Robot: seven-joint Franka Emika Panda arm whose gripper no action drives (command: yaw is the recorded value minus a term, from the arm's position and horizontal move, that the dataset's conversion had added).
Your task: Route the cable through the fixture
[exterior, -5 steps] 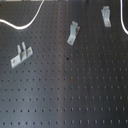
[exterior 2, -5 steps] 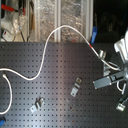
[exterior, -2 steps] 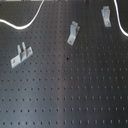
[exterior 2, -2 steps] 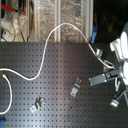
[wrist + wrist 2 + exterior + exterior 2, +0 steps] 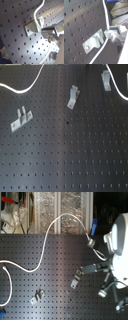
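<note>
In both wrist views the gripper has its metal fingertips pressed together on the cable, which runs out on both sides of the pinch point and passes just beside a clip bolted to the board. The second wrist view shows the same grip with the white cord curving past the slotted, stepped bracket with a bolt head at its foot.

The first exterior view does not show the gripper at all. It shows three pale metal clips well apart on the matte black perforated board: one at the first exterior view's left, one near the middle, one at the upper right, with the cable looping smoothly across the top edge.

The second exterior view alone shows the white arm at the second exterior view's right, and the cable arching from the left edge up over the board's far edge and down to the gripper.

Compared with a second ago, the arm sits further toward the second exterior view's left and lower over the board; the clips are unchanged.
</note>
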